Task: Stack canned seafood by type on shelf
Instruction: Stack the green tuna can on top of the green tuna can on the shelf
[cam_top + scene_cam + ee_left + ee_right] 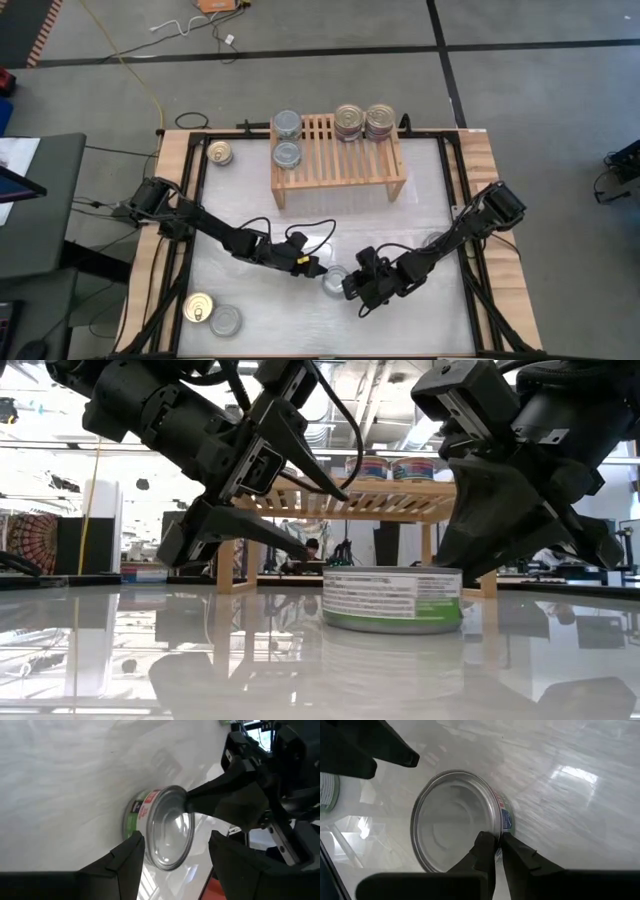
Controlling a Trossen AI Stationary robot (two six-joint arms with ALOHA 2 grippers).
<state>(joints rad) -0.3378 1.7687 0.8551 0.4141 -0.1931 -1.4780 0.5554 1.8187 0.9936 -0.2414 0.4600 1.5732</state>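
A flat round tin [333, 281] of canned seafood with a plain silver top and a white-and-green label [392, 600] stands on its base mid-table. My right gripper [496, 840] is shut on its rim. My left gripper [175, 852] hangs open just left of the tin, its two fingers short of it and touching nothing. The light-wood shelf [335, 170] stands at the far side. Two silver-topped tins [287, 124] [287, 154] rest on the left of its slatted top, and two short stacks [349, 122] [379, 120] on the right. My right gripper pinches the tin's top rim [492, 827] on the side toward the table's right edge. One finger [482, 847] is over the silver top, the other [515, 851] outside against the labelled wall. The fingers slant down from the right and near side. The tin stands flat on the table.
A gold-lidded tin [220, 153] sits on the table left of the shelf. A gold-lidded tin [200, 308] and a silver one [226, 321] lie at the near left corner. Another tin [434, 240] shows under my right arm.
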